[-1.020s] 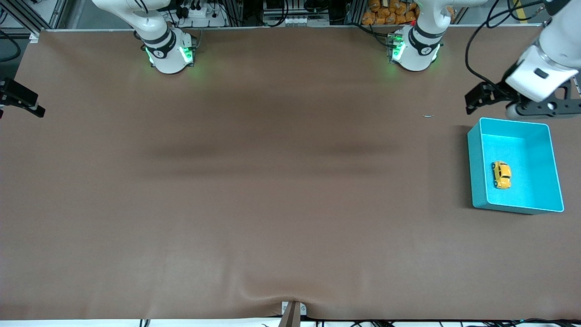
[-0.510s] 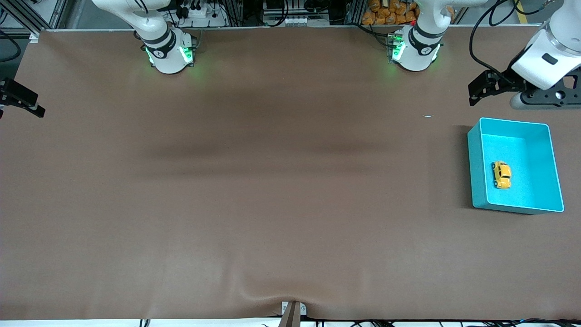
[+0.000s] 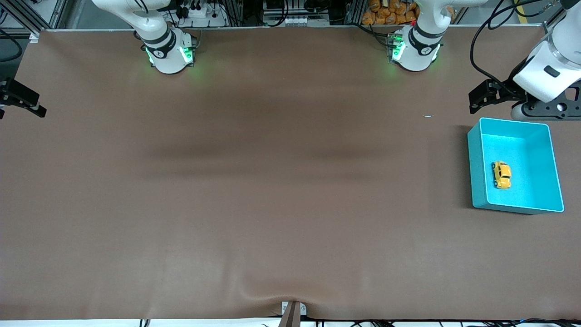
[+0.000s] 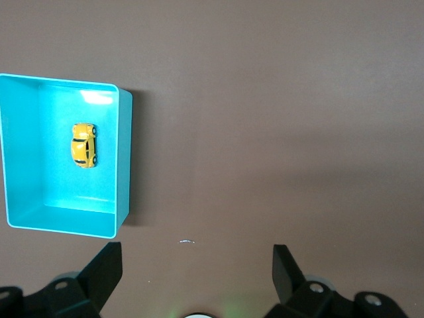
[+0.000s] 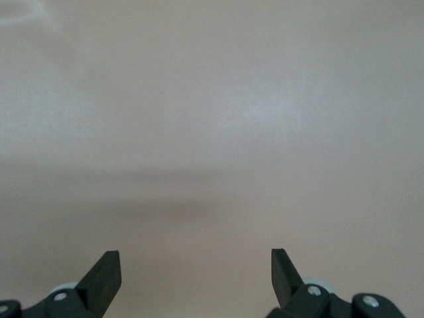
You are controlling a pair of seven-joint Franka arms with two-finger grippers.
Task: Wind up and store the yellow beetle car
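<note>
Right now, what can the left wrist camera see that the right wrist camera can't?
Only the left wrist view shows the teal bin with the yellow car lying inside it, plus a tiny speck on the table beside the bin. Only the right wrist view shows nothing extra, just bare table. Both show brown table and their own open hand: the left hand and the right hand, each empty.

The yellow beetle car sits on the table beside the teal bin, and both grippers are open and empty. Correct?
Not quite. The yellow beetle car lies inside the teal bin, on its floor, as the front and left wrist views show. The rest holds: the left gripper and right gripper are open and empty.
</note>
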